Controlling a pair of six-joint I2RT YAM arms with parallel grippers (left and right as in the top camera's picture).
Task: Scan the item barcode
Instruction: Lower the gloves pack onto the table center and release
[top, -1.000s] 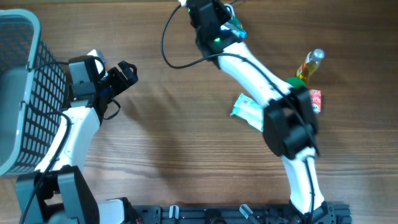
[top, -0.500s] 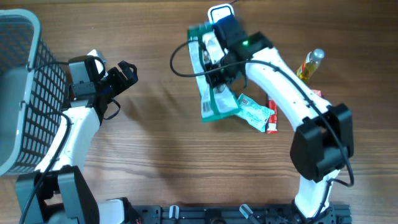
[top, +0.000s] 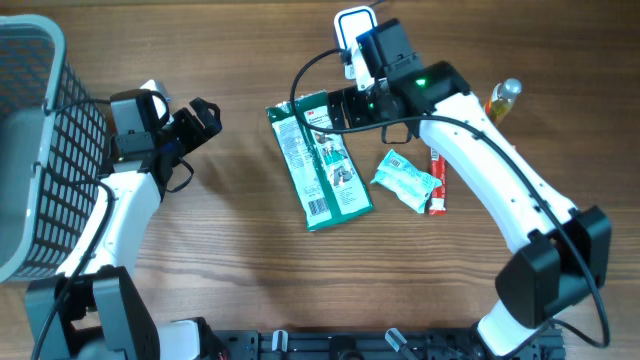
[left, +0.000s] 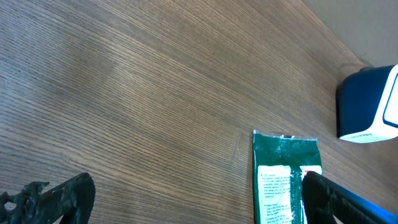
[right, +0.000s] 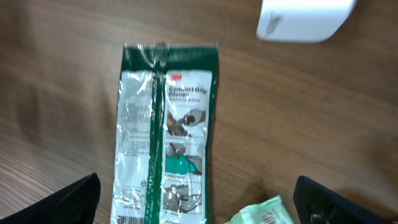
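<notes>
A wooden desk (top: 240, 260) carries the scene, with a grey mesh basket (top: 30, 150) at its left edge. The green glove packet (top: 320, 160) is laid flat near the middle of the desk, held by nothing, its long axis running from the far side down toward the near side with a slight lean to the right. The white-and-blue scanner (top: 352, 24) stands at the far edge, just beyond the packet's upper end.

The right gripper (top: 350, 105) is seen spread wide and empty, hovering just beside the packet's upper right corner. The left gripper (top: 205, 115) is likewise wide open and empty, well apart to the packet's left. The right arm is therefore judged the nearer one. A grasp across the packet's short width, near its top end, would appear to suit a lift toward the scanner. A small pale green sachet (top: 405, 180) lies beside the packet's lower right.
</notes>
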